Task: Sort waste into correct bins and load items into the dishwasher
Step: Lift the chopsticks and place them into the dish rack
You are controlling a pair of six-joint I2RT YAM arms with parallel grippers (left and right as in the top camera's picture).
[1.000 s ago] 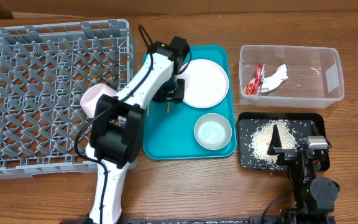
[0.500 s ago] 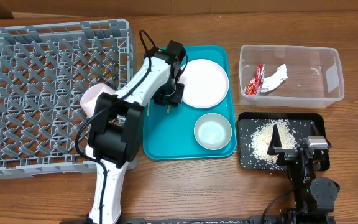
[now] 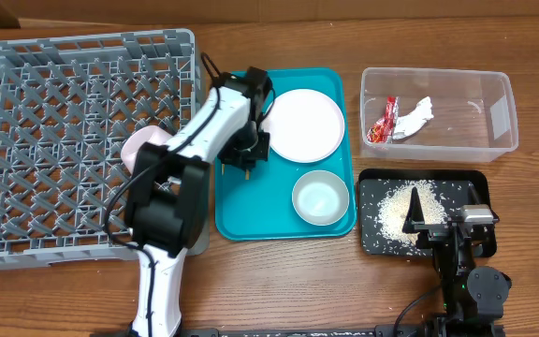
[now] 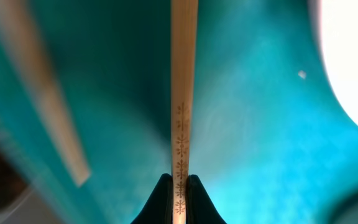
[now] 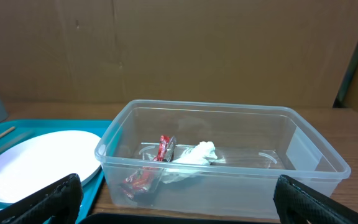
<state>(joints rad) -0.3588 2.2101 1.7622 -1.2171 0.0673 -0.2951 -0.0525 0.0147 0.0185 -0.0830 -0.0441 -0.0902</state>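
Wooden table [image 3: 279, 281] up front: the right gripper [image 3: 443, 221] hovers with jaws wide apart over the black tray [image 3: 480, 183], rice [image 3: 396, 211] scattered inside. Moving out, a bowl [image 3: 320, 198] sits on the teal tray [image 3: 251, 206], and the left gripper [image 4: 179, 186] is pinched tight on one chopstick [image 4: 183, 74], the other chopstick [image 4: 48, 112] lying just beside. White plate [image 3: 305, 126] alongside. Farther back, wrapper [image 3: 383, 122] and tissue [image 3: 417, 114] lie in the clear tub [image 3: 494, 112], grey rack [image 3: 64, 140] at left.
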